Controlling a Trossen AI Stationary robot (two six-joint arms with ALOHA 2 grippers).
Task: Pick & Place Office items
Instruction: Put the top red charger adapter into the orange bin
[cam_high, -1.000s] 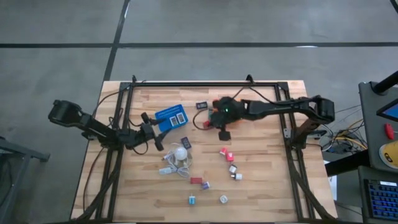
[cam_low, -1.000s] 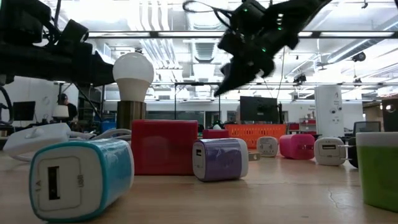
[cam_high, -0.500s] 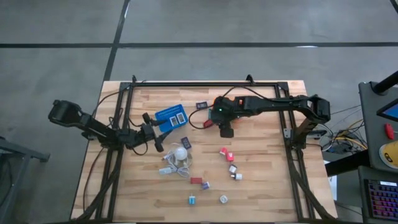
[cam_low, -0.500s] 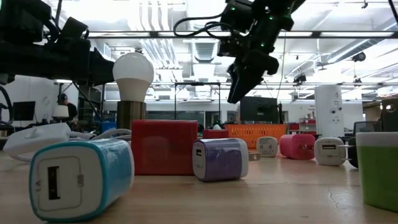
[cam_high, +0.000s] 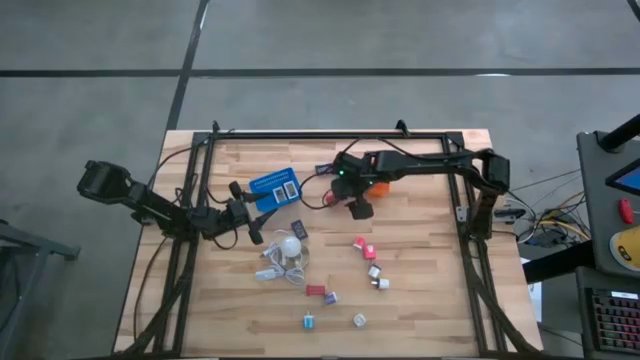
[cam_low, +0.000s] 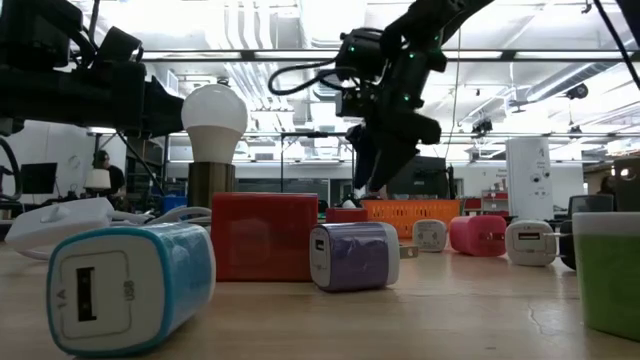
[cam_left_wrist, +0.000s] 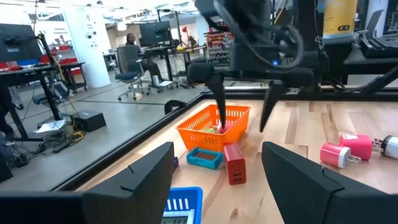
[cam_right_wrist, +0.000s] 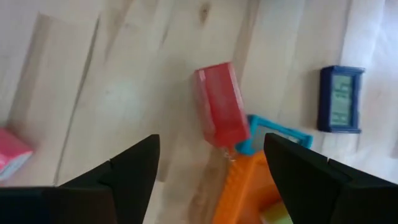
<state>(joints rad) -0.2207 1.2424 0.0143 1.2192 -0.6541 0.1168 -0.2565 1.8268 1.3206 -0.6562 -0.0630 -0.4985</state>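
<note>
My right gripper (cam_high: 360, 208) hangs open beside the orange basket (cam_left_wrist: 214, 127), fingers slanting steeply down and touching nothing (cam_right_wrist: 210, 146). A red block (cam_right_wrist: 219, 114) lies on the table below it, against the basket's corner, next to a teal item (cam_left_wrist: 205, 157) and a dark labelled rectangle (cam_right_wrist: 341, 99). My left gripper (cam_high: 252, 228) waits open and level near the blue basket (cam_high: 275, 188). More office items lie toward the near edge: a pink block (cam_high: 362, 245), a purple one (cam_low: 350, 255) and a teal one (cam_low: 130, 285).
A white bulb (cam_high: 290, 247) with its cord lies near the table's middle, just right of my left gripper. A black frame (cam_high: 330, 135) runs along the table's far and side edges. Bare wood lies right of the pink block.
My right gripper has opened from shut. It has tipped from a slant to pointing steeply down and come a little lower, staying by the orange basket.
</note>
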